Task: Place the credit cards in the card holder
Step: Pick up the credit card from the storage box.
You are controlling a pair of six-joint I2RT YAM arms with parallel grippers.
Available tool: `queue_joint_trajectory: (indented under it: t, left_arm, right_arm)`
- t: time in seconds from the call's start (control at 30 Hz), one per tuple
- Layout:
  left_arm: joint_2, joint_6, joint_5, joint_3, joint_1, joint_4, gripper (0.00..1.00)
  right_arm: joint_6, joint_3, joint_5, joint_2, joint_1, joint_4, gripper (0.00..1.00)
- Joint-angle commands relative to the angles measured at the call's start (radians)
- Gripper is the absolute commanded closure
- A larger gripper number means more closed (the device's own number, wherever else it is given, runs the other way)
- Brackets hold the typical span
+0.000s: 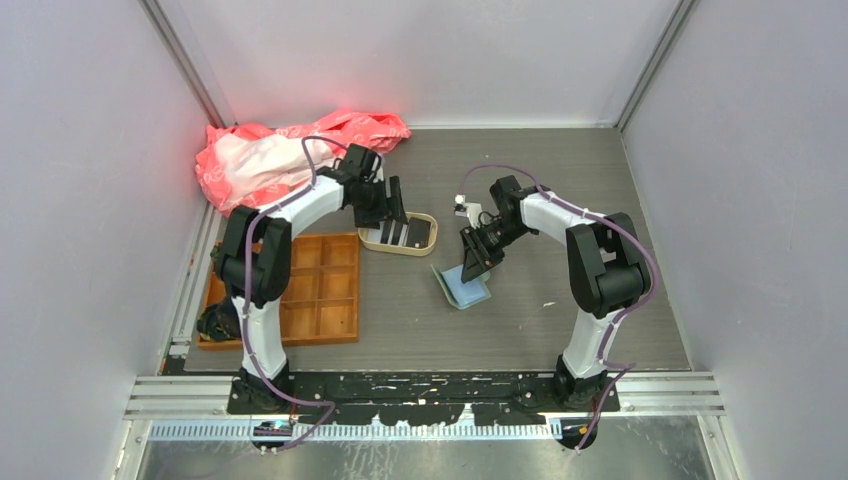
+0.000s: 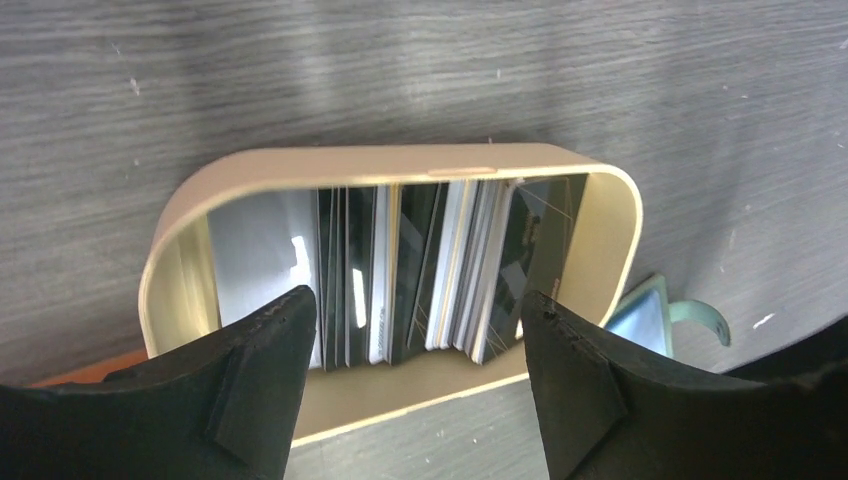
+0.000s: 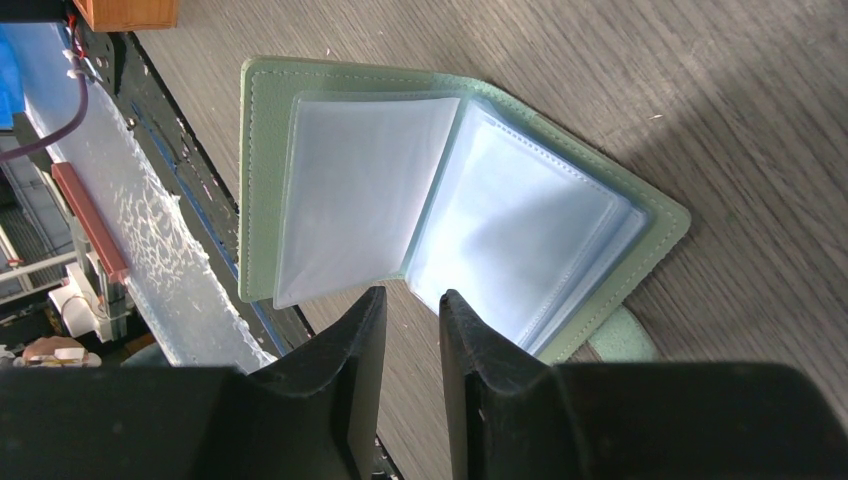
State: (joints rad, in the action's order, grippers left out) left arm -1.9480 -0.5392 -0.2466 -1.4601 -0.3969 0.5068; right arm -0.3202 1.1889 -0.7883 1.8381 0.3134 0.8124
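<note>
The card holder (image 3: 258, 180) lies open on the worktop (image 1: 540, 190) between the two arms, just below the right pincer (image 3: 412, 297), its clear pale-blue pockets facing up and the sage-green cover showing round them as a border. Its fold runs from the pincer's tips straight away from them, one leaf to each side. In the top view the left leaf is tilted up off the surface while the right leaf lies flat. The right pincer's jaws stand only a narrow gap apart at the near end of the fold, with a corner of a pale-blue pocket and bare worktop showing between them.

The credit cards (image 2: 420, 270) stand on edge in a beige tray (image 2: 400, 160) just left of the card holder, packed face to face in a row along the tray's long axis, dark ones mixed with pale ones. The left pincer (image 2: 418, 305) hangs over them with its jaws wide apart, one finger to each side of the stack, gripping nothing.

An orange compartment tray (image 1: 340, 285) sits at the left, near the beige tray, and a crumpled pink plastic bag (image 1: 290, 150) lies in the far left corner.

The worktop is grey wood-grain, enclosed by pale walls (image 1: 90, 150), with a metal rail (image 1: 680, 395) along the near edge
</note>
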Motion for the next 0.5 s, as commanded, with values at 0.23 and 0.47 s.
queue_joint_trajectory:
  t: [0.23,0.47]
  left_arm:
    - [-0.083,0.042,-0.056,-0.076,0.008,0.047,0.25]
    - [-0.067,-0.059,-0.206,0.016,0.008,-0.09,0.36]
  right_arm:
    - [-0.022,0.006,-0.025,-0.042,0.005,0.005,0.68]
    - [-0.023,0.008,-0.025,-0.041,0.006,0.007,0.68]
